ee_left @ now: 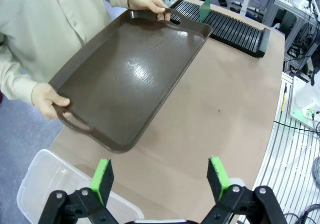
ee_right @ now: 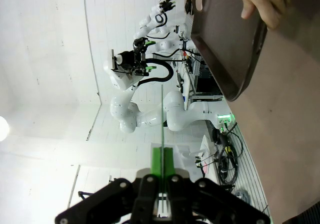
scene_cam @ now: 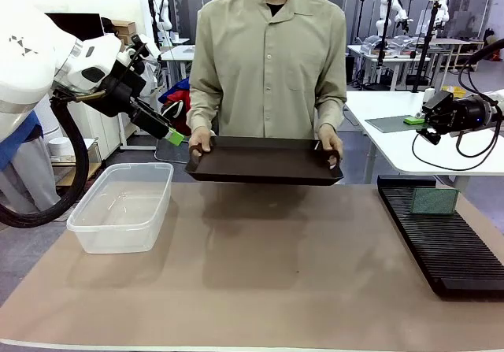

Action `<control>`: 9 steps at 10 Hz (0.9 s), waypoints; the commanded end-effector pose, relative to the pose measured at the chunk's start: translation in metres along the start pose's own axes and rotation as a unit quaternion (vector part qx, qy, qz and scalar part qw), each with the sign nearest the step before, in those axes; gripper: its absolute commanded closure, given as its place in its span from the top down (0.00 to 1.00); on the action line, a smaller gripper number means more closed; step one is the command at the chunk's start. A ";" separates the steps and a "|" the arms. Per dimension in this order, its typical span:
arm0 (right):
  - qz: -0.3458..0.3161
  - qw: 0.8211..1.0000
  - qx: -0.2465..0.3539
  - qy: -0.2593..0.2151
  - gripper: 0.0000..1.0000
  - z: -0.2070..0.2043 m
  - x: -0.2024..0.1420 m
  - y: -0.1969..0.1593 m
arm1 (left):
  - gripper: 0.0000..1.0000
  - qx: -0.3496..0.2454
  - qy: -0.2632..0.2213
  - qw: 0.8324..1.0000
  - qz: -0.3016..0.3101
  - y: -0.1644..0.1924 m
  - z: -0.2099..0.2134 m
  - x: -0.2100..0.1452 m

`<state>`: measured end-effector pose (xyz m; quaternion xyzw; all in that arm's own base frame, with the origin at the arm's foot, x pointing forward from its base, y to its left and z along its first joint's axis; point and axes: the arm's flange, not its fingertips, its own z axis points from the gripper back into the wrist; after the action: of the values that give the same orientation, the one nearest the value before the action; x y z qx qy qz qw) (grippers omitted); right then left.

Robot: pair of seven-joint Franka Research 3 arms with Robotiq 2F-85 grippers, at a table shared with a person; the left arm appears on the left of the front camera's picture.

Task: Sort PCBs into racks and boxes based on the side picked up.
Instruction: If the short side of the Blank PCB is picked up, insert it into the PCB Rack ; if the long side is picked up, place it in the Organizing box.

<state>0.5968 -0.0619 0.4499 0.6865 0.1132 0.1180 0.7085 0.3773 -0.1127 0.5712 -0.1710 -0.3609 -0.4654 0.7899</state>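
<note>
My right gripper [scene_cam: 419, 121] hovers at the far right, above the rack [scene_cam: 449, 246], shut on a PCB [scene_cam: 386, 124] held flat and pointing left. The right wrist view shows this PCB [ee_right: 162, 114] edge-on as a thin green line between the shut pads of that gripper [ee_right: 162, 159]. A second PCB [scene_cam: 435, 200] stands upright in a far slot of the long black rack, and the left wrist view shows this PCB [ee_left: 205, 9] in the rack [ee_left: 235, 28] too. My left gripper [scene_cam: 175, 137] hangs open and empty above the far side of the clear box [scene_cam: 122, 206]. From the left wrist, the gripper [ee_left: 160, 179] looks past the box [ee_left: 45, 184].
A person at the far side holds a dark brown handled tray [scene_cam: 264, 163] in both hands above the table, tilted toward me. The tray [ee_left: 130, 78] looks bare inside. The brown tabletop [scene_cam: 260, 273] lies open between box and rack. A white table [scene_cam: 409, 151] stands behind the rack.
</note>
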 end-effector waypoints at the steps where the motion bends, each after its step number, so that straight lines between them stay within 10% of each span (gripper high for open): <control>1: 0.000 1.000 0.000 0.000 0.02 0.000 0.000 0.000 | 1.00 -0.002 0.002 1.000 -0.002 0.000 -0.001 -0.002; 5: 0.194 0.977 -0.072 0.043 0.02 0.004 -0.043 0.017 | 1.00 -0.002 0.002 1.000 -0.002 0.000 -0.001 -0.002; 9: 0.417 0.900 -0.127 0.010 0.02 0.023 -0.091 0.025 | 1.00 -0.002 0.002 1.000 -0.002 0.000 -0.001 -0.002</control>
<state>0.5372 -0.1148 0.4885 0.6022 -0.1379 0.3914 0.6820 0.3774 -0.1128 0.5712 -0.1710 -0.3608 -0.4654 0.7899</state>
